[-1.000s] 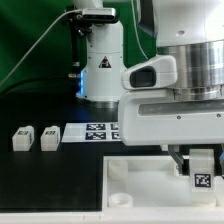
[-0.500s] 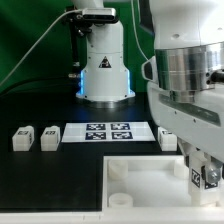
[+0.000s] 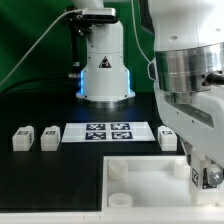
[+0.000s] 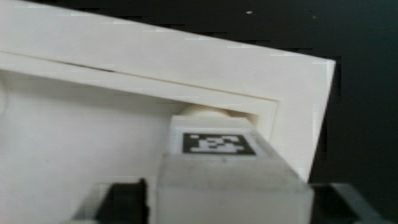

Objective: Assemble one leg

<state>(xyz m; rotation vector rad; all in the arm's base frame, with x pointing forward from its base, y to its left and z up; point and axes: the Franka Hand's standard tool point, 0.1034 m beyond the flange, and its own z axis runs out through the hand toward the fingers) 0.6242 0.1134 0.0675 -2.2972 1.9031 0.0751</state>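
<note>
My gripper is shut on a leg, a small white block with a black-and-white tag. It holds the leg upright at the corner of the large white panel nearest the exterior view's right. In the wrist view the leg stands between my two dark fingers, and its end rests at a corner socket of the panel. My gripper closes on the leg's sides. Whether the leg is seated in the socket cannot be told.
Two loose legs lie at the exterior view's left, and another lies beside the marker board. A white robot arm rises behind. The arm's body fills the exterior view's right.
The arm's body swung toward the exterior view's right as the gripper turned with the leg nearly in place, uncovering the marker board and the loose leg beside it. Since half a second ago it has barely shifted.
</note>
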